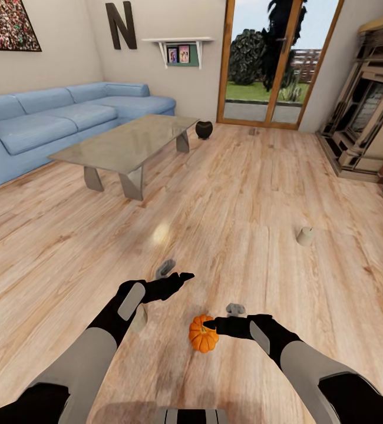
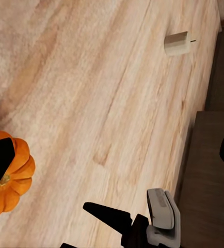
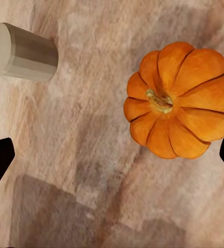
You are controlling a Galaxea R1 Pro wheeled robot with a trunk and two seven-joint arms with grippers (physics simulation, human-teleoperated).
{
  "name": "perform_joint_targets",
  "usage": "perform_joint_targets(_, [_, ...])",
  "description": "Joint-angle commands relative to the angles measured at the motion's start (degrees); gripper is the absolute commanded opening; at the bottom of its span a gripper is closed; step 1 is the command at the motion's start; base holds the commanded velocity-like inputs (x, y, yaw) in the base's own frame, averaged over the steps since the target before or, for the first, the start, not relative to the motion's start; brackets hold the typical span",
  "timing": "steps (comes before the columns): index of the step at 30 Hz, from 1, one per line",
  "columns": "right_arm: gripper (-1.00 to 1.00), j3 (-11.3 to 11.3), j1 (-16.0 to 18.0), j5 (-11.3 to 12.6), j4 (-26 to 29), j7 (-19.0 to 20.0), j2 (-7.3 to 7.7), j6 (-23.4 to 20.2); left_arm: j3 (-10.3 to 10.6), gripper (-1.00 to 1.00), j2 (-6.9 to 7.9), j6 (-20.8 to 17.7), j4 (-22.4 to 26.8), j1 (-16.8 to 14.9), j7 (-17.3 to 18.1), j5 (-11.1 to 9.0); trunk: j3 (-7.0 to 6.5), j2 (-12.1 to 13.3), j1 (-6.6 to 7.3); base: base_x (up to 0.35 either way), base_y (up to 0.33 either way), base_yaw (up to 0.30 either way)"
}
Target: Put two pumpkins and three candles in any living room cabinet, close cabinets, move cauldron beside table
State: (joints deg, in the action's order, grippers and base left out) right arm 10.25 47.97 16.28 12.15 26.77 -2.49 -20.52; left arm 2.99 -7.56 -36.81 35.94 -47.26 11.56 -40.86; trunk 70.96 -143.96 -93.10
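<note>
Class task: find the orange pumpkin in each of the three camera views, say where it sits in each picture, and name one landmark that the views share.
Head view: pumpkin low centre, on the floor beside the right gripper.
Left wrist view: pumpkin at the left edge.
Right wrist view: pumpkin upper right.
Shared landmark: the wooden floor.

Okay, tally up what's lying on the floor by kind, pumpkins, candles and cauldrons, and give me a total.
Pumpkins: 1, the orange pumpkin between the arms.
Candles: 3, a whitish candle farther out on the right, a tan candle lying near the pumpkin and a small one by the glass door.
Cauldrons: 1, the black cauldron beyond the coffee table.
Total: 5
</note>
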Motion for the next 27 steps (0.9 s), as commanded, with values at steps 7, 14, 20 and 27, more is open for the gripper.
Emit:
perform_joint_targets(7, [1.0,0.4,0.0,0.6,0.1,-0.1,0.03,-0.4,0.0,1.0,0.0,0.0,0.0,0.0,0.0,0.0,0.04,0.0,0.01,0.034,0.043,0.0])
perform_joint_targets(14, [1.0,0.3,0.0,0.6,0.1,-0.2,0.03,-0.5,0.2,1.0,0.0,-0.1,0.1,0.0,0.1,0.1,0.04,0.0,0.01,0.139,0.159,0.0])
perform_joint_targets(20, [1.0,0.3,0.0,0.6,-0.3,-0.3,0.03,-0.7,0.7,1.0,-0.05,-0.1,0.3,0.0,0.5,0.1,0.04,0.0,0.01,0.023,0.025,0.0])
perform_joint_targets(27, [1.0,0.2,0.0,0.7,-0.7,-0.3,0.12,-0.7,0.9,1.0,0.0,-0.1,0.3,0.0,5.1,0.1,0.71,-0.1,-0.07,0.001,0.001,0.0])
